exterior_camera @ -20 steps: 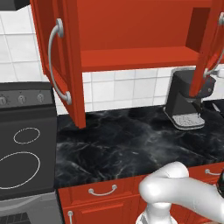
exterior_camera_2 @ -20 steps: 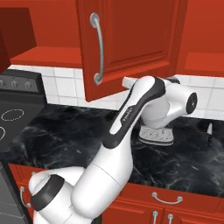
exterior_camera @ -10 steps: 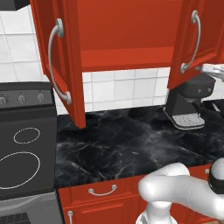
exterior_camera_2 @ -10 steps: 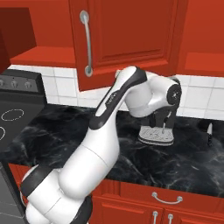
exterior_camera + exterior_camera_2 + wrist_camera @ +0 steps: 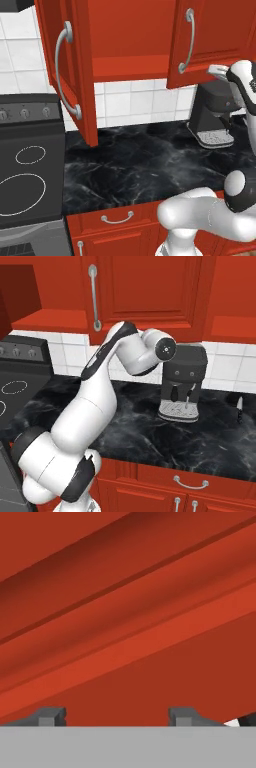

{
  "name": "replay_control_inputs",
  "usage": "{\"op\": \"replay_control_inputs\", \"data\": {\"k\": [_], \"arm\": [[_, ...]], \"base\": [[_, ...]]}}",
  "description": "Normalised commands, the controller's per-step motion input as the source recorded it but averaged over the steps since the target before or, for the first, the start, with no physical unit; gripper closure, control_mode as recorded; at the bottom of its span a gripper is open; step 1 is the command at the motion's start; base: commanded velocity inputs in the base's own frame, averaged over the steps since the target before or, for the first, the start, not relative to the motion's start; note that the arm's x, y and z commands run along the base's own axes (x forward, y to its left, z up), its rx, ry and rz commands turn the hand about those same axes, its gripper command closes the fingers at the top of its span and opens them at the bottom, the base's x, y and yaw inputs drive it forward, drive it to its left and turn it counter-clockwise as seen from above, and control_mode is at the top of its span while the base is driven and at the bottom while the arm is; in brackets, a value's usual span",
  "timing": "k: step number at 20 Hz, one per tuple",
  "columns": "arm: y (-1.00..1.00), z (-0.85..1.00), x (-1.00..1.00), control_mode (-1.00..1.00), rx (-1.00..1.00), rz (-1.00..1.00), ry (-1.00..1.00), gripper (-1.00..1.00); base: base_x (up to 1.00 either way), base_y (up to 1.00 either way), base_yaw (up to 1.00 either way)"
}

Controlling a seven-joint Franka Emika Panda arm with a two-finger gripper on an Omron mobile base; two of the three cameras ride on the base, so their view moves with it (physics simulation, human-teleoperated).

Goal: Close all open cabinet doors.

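Two cabinet doors hang over the counter. The left door (image 5: 75, 70) stands wide open, edge toward me, its silver handle (image 5: 64, 75) facing out. The right door (image 5: 215, 35) is swung most of the way in over the red shelf (image 5: 130, 65), and it also shows as the right door (image 5: 150, 291) with its handle (image 5: 93, 298). My gripper (image 5: 116, 717) points at that door's red panel (image 5: 130, 627) from very close, fingertips (image 5: 50, 716) apart with nothing between them. My hand (image 5: 221, 71) sits at the right door's lower edge.
A dark coffee machine (image 5: 215, 117) stands on the black marble counter (image 5: 140, 160) under the right door. A stove (image 5: 25, 170) is at the left. Red drawer fronts (image 5: 190, 481) run below the counter. My arm's elbow (image 5: 162, 348) rises in front of the coffee machine (image 5: 182, 381).
The right door has swung from edge-on to nearly shut. My arm has followed it, folding up toward the door. The left door has not moved.
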Motion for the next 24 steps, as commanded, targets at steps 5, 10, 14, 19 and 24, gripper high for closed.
{"op": "replay_control_inputs", "data": {"k": [5, 10, 14, 19, 24], "arm": [[0.28, -0.13, 0.70, -1.00, 0.01, -0.23, 0.05, -1.00], [0.00, 0.00, 0.49, -1.00, 0.03, -0.06, 0.14, -1.00], [0.00, 0.00, 0.46, -1.00, 0.07, -0.05, 0.19, -1.00], [0.00, -0.05, 0.12, -1.00, 0.04, -0.05, 0.12, -1.00], [0.00, -0.18, -0.06, -1.00, 0.03, -0.06, 0.02, -1.00]], "base": [[0.00, 0.00, 0.00], [0.00, 0.00, 0.00], [0.00, 0.00, 0.00], [0.00, 0.00, 0.00], [0.00, 0.00, 0.00]]}}
